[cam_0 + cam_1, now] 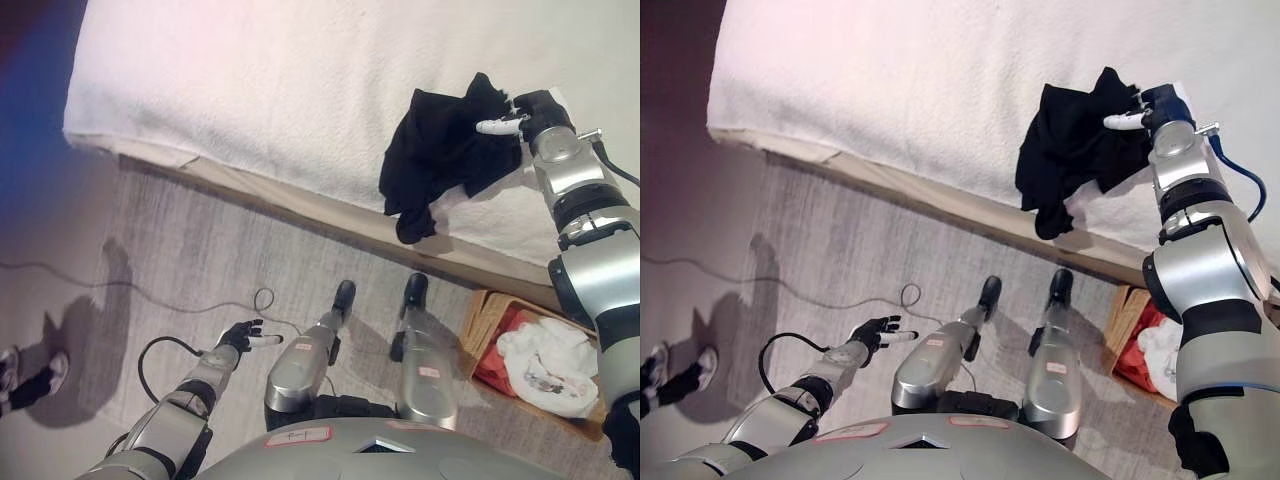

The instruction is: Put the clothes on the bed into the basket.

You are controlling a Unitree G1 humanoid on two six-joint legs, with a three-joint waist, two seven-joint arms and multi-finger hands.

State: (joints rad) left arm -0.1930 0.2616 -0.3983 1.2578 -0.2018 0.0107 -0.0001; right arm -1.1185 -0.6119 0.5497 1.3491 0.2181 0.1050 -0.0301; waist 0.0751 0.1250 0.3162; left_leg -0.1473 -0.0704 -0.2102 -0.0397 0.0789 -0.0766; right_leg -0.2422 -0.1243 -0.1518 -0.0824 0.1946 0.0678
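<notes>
Nearest, the left hand is seen low over the grey floor, its fingers spread loosely and nothing held. It hangs well apart from the bed, with bare floor between it and the bed's side. A thin cable is seen trailing across the floor toward the left edge, where a person's shoes are cut off by the frame.

To the lower right a wicker basket is set on the floor just beside the bed's near edge. A red garment and a white garment are already lying inside it. Its far rim is partly hidden by the right arm.

Farther off, the bed is covered in white, and its near edge runs diagonally from upper left to lower right. Most of the cover is left bare. A black garment is bunched near that edge, with one lobe draped down over the side of the mattress above the wooden rail.

The right hand is placed at the garment's far right edge, touching the cloth. Its fingers appear to be curled into the fabric, with one white tip pointing left, though the grip itself is partly hidden by the folds.
</notes>
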